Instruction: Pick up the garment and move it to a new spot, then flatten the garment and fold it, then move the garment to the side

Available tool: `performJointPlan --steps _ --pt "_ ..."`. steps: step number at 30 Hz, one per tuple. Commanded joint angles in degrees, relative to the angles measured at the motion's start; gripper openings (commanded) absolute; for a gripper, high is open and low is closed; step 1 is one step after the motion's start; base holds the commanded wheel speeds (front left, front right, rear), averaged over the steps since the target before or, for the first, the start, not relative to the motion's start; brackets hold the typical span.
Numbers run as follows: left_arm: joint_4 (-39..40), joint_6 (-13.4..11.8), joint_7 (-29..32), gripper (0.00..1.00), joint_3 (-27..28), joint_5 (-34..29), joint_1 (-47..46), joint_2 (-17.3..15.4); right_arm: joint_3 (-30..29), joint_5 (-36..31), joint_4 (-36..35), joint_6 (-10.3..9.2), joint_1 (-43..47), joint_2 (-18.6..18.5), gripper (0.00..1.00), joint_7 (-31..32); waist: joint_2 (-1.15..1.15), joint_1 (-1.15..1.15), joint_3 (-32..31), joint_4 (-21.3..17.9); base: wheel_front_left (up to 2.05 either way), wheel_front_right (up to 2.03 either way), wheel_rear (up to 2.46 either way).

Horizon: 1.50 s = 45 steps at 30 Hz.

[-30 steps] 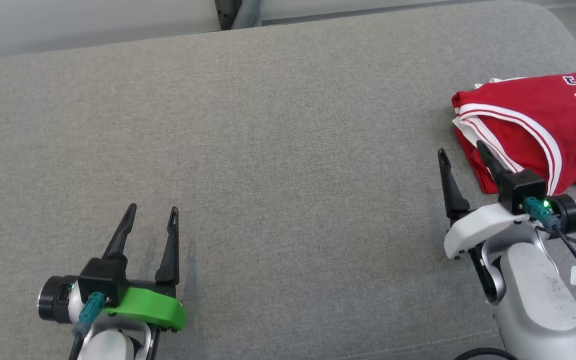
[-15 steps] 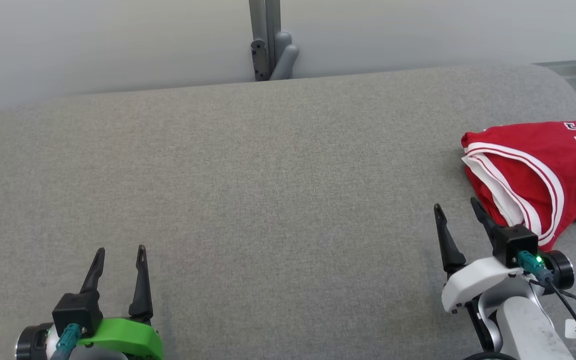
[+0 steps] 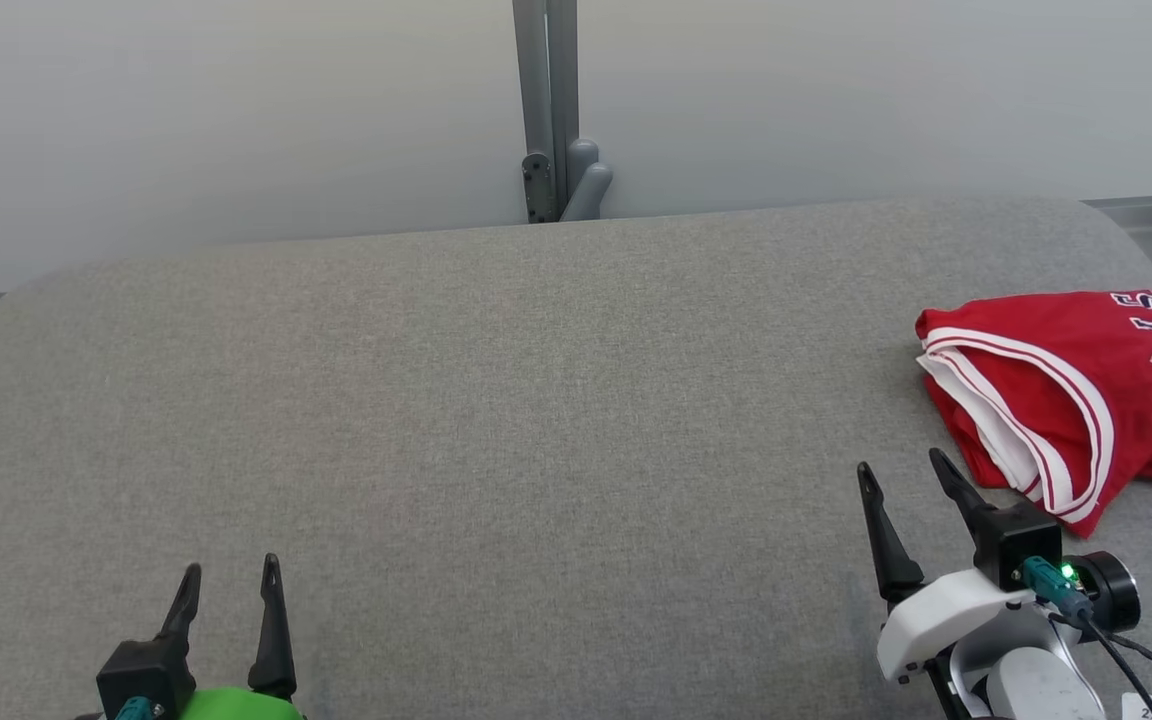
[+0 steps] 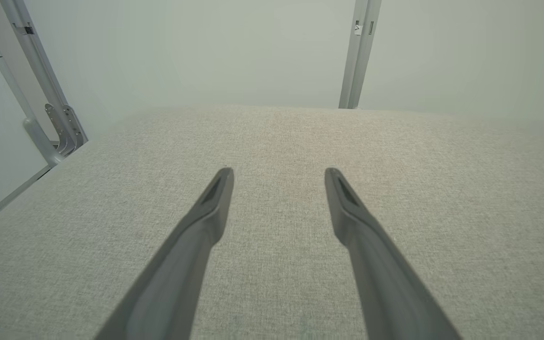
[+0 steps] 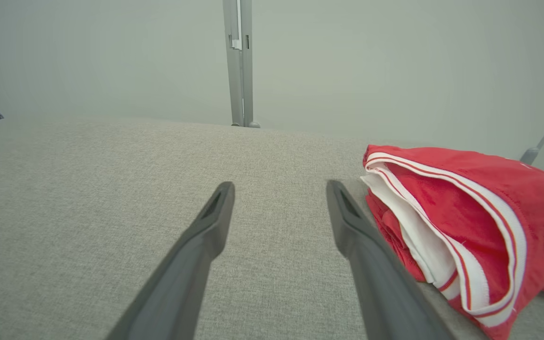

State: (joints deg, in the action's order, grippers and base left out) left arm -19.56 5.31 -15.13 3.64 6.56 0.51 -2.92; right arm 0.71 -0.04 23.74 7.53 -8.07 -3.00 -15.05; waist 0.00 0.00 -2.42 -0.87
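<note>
Right claw (image 3: 900,462) spread; garment (image 3: 1056,385) just beside, rightward.

The left gripper (image 4: 277,174) stands with its jaws spread wide. Its two dark fingers (image 4: 196,236) rise from the bottom edge, tips well apart, and grey woven upholstery (image 4: 465,189) shows in the gap between them. This padded surface runs back to a pale wall (image 4: 206,56). A vertical grey metal post (image 4: 359,56) stands at the far edge. On the view's left, slanted metal bars (image 4: 21,52) come down to a bracket (image 4: 66,130) just beside the surface's edge.
</note>
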Motion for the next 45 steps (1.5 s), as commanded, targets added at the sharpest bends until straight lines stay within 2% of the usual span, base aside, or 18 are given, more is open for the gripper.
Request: performJointPlan --steps 1,16,28,30,44,45 --pt "-0.5 -0.3 0.1 1.0 0.4 0.4 0.8 -0.1 0.1 -0.3 -0.7 -0.1 1.0 0.0 1.0 -0.1 0.0 0.0 -0.5 -0.2 0.0 0.0 0.0" --pt "-1.5 0.1 0.1 1.0 -0.1 2.2 1.1 -0.1 0.2 0.6 -5.1 -0.1 2.5 0.0 1.0 -0.1 0.0 0.0 0.4 -1.2 0.0 0.0 0.0" --pt "-1.4 0.5 0.1 1.0 -0.5 2.1 0.5 -0.1 1.1 1.1 -5.5 -0.1 2.8 0.0 1.0 -0.1 0.0 0.0 0.9 -1.5 0.0 0.0 0.0" --pt "-1.8 0.2 0.1 1.0 -0.7 2.0 0.6 -0.1 1.0 1.1 -5.5 -0.09 2.9 0.0 1.0 -0.1 0.0 0.0 0.9 0.2 0.0 0.0 0.0" --pt "-1.8 0.7 0.1 1.0 -1.2 2.1 0.6 -0.1 1.3 1.4 -4.8 -0.08 3.0 0.0 1.0 -0.1 0.0 0.0 1.2 0.1 0.0 0.0 0.0" --pt "-1.8 0.6 0.0 0.0 -1.3 1.9 0.7 0.1 1.4 1.3 -4.9 -0.02 2.4 0.2 0.0 0.0 0.0 0.0 1.2 0.1 0.0 0.0 0.0"
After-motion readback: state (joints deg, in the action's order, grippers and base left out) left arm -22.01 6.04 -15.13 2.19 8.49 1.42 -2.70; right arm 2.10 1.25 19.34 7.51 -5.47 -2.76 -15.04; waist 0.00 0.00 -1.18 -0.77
